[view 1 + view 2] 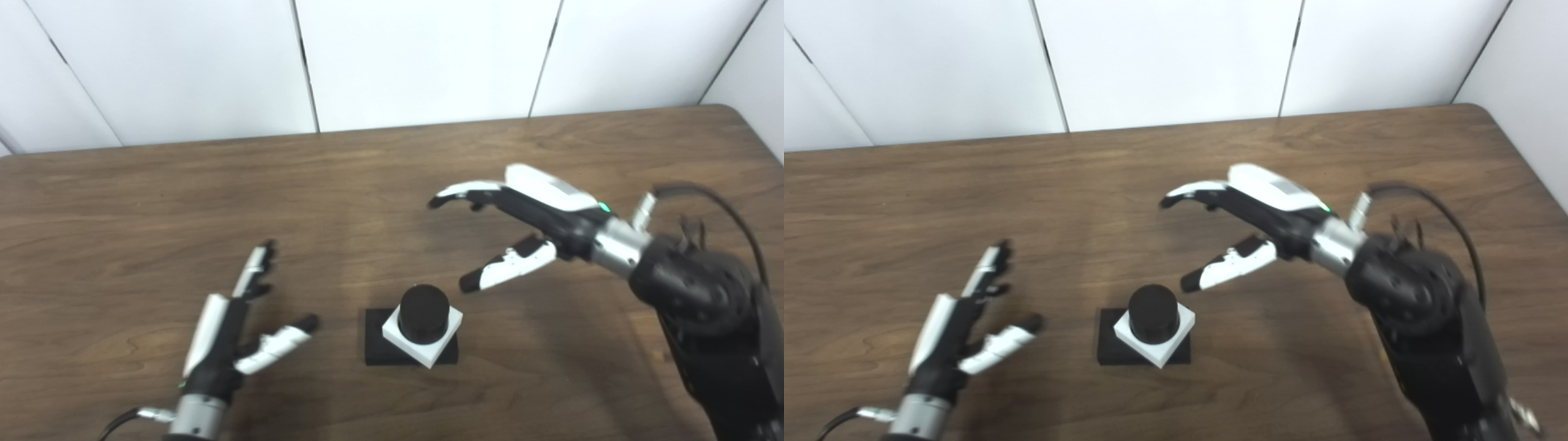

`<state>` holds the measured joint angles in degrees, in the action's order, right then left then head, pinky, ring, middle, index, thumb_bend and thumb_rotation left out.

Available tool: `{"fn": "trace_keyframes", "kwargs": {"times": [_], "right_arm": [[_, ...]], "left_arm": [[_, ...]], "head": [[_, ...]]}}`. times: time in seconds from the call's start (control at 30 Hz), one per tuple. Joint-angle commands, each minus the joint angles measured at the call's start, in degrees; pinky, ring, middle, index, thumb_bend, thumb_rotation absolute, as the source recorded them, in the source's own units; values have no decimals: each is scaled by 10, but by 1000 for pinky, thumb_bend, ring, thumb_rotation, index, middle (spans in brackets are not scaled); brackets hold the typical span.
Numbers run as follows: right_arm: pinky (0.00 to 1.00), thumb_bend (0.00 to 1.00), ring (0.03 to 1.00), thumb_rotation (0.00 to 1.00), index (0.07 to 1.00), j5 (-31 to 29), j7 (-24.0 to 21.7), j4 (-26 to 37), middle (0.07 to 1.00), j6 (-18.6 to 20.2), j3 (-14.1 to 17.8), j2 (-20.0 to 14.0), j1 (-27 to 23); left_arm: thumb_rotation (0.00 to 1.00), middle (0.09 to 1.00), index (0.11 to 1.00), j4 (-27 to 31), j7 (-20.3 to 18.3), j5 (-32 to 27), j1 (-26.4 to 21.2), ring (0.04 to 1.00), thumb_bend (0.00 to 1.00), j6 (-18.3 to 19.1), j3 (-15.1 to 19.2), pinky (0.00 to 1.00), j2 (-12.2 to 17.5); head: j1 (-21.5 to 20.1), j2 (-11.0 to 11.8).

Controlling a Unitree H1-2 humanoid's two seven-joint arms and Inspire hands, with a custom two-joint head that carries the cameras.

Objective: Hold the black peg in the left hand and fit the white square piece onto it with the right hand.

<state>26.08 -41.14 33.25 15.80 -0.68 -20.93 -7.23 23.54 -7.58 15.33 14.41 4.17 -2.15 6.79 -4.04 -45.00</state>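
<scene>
On the counter (pixel 153 196) we see the peg (pixel 423 312) upright on its black base, the white piece (pixel 422 337) ringing it. Left of the peg, our left hand (pixel 229 331) spreads fingers wide, empty; our right hand (pixel 527 226) hovers beyond it, likewise.

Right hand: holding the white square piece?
No. The right hand is open above the table, apart from the white square piece, which sits around the black peg.
</scene>
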Motion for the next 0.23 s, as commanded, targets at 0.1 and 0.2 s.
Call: {"fn": "trace_keyframes", "kwargs": {"times": [0.1, 0.2], "right_arm": [[886, 561, 959, 989, 999, -53, 106, -1, 996, 5, 51, 42, 55], [957, 539, 991, 999, 1000, -127, 143, -7, 1000, 23, 84, 77, 92]], "left_arm": [[909, 1000, 1000, -15, 50, -89, 8, 970, 832, -62, 29, 954, -37], [950, 1000, 1000, -23, 60, -136, 12, 991, 799, -71, 38, 969, -37]], "head": [[3, 4], [2, 8]]}}
